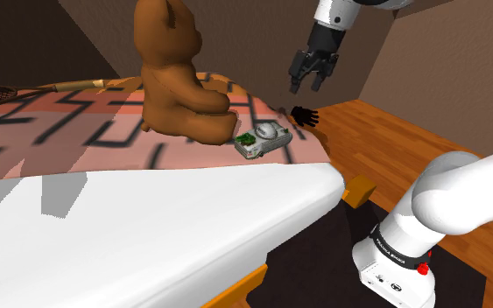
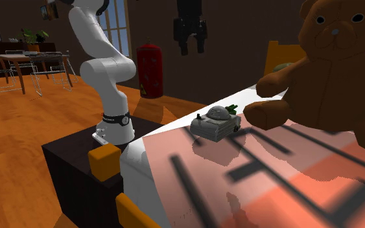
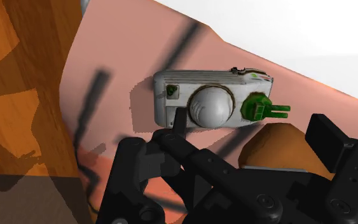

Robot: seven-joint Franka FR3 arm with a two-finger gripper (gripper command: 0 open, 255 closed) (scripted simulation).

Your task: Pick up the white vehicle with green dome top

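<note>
Pink, dark-striped blanket (image 1: 60,144) covers the far part of the bed (image 1: 174,206), the largest item. The bed's near part is plain white, and an orange wooden floor (image 1: 393,131) lies beyond its corner. White arm (image 2: 103,65) with dark joints rises from the dark stand (image 2: 70,162), which sits against the bed at 9 o'clock of it in the second exterior view. Brown teddy bear (image 1: 172,70) sits upright on the blanket. White vehicle (image 1: 264,138) rests on the blanket close to the bed's corner, at 4 o'clock of the bear in the shoulder view and just beside the bear's foot; contact between them cannot be determined. In the second exterior view the vehicle is at 9 o'clock of the bear's outstretched paw. Its body is white-grey, with a pale grey dome at the centre, a green pronged part at one end and a small green mark at the other. Gripper (image 1: 310,87) hangs in the air at 1 o'clock of the vehicle in the shoulder view, pointing downward and clear of it; a black hand-like object lies beyond the bed's edge at 2 o'clock of the vehicle. Fingers (image 3: 139,172) are spread apart with nothing clasped, and in the wrist view the vehicle lies beyond them, untouched.
</note>
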